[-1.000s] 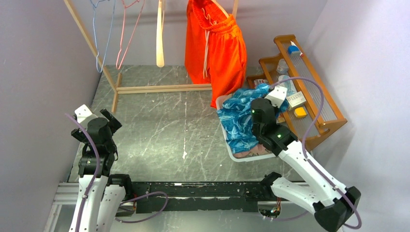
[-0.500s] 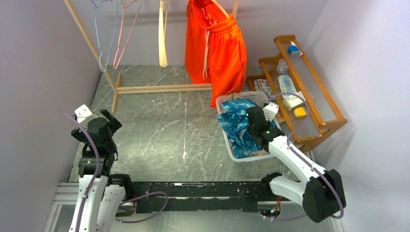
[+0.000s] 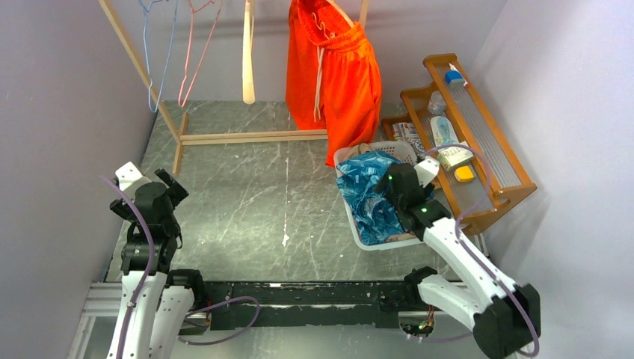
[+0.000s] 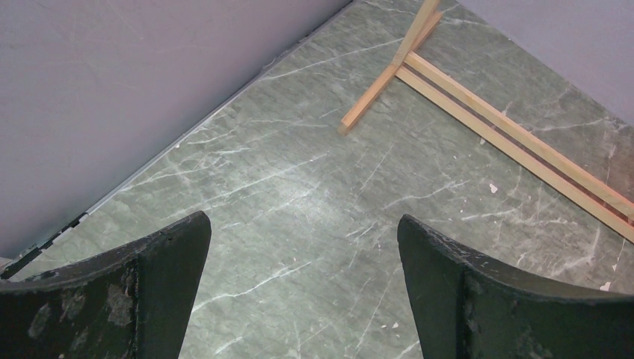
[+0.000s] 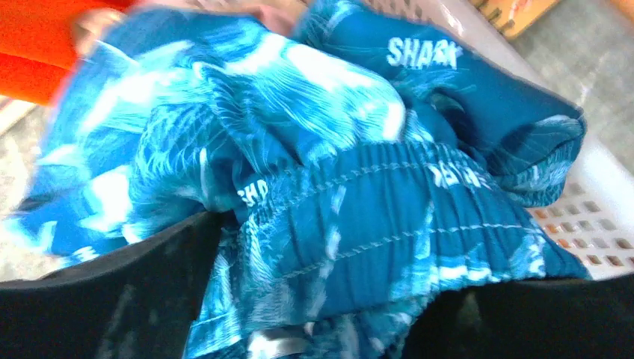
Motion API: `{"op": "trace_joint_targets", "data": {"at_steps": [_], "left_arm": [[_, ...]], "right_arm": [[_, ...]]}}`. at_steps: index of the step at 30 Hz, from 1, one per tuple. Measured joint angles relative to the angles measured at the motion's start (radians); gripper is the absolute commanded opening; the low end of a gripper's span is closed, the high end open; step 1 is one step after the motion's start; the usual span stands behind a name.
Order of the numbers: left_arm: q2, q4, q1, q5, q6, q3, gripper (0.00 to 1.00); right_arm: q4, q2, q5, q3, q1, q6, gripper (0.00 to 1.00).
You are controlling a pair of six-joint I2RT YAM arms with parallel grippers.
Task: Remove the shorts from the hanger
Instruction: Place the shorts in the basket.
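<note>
Bright orange shorts [image 3: 333, 75] with a white cord hang from a hanger at the top of the wooden rack. Blue leafy-patterned shorts [image 3: 366, 196] lie bunched in the white basket [image 3: 371, 243] at the right. My right gripper [image 3: 396, 183] sits low over that heap. In the right wrist view its jaws stand wide apart, open, with the blue shorts [image 5: 359, 149] lying loose between them [image 5: 336, 262]. My left gripper [image 3: 168, 187] hovers at the near left over bare floor, open and empty [image 4: 303, 224].
Empty hangers hang on the rack: a blue wire one [image 3: 153, 60], a pink one [image 3: 196, 45], a wooden one [image 3: 247, 60]. The rack's base bar [image 3: 254, 137] crosses the floor. A wooden shelf [image 3: 478, 149] with bottles stands right of the basket. Pink cloth [image 3: 389, 238] shows under the blue shorts.
My right gripper came down into the basket with the blue shorts and its jaws have opened, letting the cloth go. The empty hangers sway a little. The left arm is still.
</note>
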Motion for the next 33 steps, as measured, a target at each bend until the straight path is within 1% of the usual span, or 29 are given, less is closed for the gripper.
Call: {"op": "trace_joint_targets", "data": {"at_steps": [3, 7, 10, 13, 14, 15, 16, 18, 21, 23, 24, 26, 28, 30, 32, 33], "left_arm": [[-0.002, 0.000, 0.000, 0.000, 0.001, 0.000, 0.99], [-0.003, 0.001, 0.000, 0.001, 0.003, 0.000, 0.99], [-0.003, 0.001, 0.000, 0.001, 0.004, 0.000, 0.99], [-0.003, 0.001, 0.000, 0.001, 0.005, 0.000, 0.99], [-0.003, 0.001, 0.000, 0.001, 0.006, 0.000, 0.99], [-0.003, 0.001, 0.000, 0.001, 0.006, 0.000, 0.99], [-0.003, 0.001, 0.000, 0.001, 0.006, 0.000, 0.99], [-0.003, 0.001, 0.000, 0.001, 0.006, 0.000, 0.99], [-0.003, 0.001, 0.000, 0.001, 0.006, 0.000, 0.99], [-0.003, 0.001, 0.000, 0.001, 0.006, 0.000, 0.99], [-0.003, 0.001, 0.000, 0.001, 0.006, 0.000, 0.99], [-0.003, 0.000, 0.000, 0.000, 0.006, 0.000, 0.99], [-0.005, 0.000, 0.000, 0.000, 0.006, 0.000, 0.99], [-0.009, 0.000, 0.000, 0.000, 0.006, 0.000, 0.99], [-0.011, 0.000, 0.000, 0.000, 0.006, 0.000, 0.99], [-0.010, 0.000, 0.000, 0.000, 0.006, 0.000, 0.99]], "right_arm": [[-0.030, -0.075, 0.010, 0.060, 0.000, -0.022, 0.99], [-0.074, -0.074, 0.017, 0.184, 0.000, -0.047, 0.98], [-0.071, -0.072, 0.002, 0.253, 0.000, -0.085, 0.97], [-0.021, -0.076, -0.035, 0.266, 0.000, -0.132, 0.94], [0.005, -0.075, -0.053, 0.264, 0.000, -0.151, 0.92], [0.025, -0.070, -0.067, 0.261, 0.000, -0.165, 0.88], [0.049, -0.051, -0.085, 0.260, 0.000, -0.181, 0.82], [0.080, 0.012, -0.109, 0.272, 0.000, -0.200, 0.78], [0.100, 0.179, -0.131, 0.315, 0.000, -0.212, 0.69], [0.111, 0.271, -0.134, 0.312, -0.002, -0.209, 0.62], [0.116, 0.314, -0.134, 0.300, -0.005, -0.202, 0.61], [0.134, 0.378, -0.136, 0.256, -0.011, -0.170, 0.60], [0.185, 0.414, -0.157, 0.170, -0.014, -0.127, 0.61], [0.232, 0.428, -0.183, 0.107, -0.014, -0.090, 0.62], [0.262, 0.431, -0.192, 0.087, -0.014, -0.066, 0.64], [0.266, 0.427, -0.192, 0.085, -0.015, -0.058, 0.66]]}}
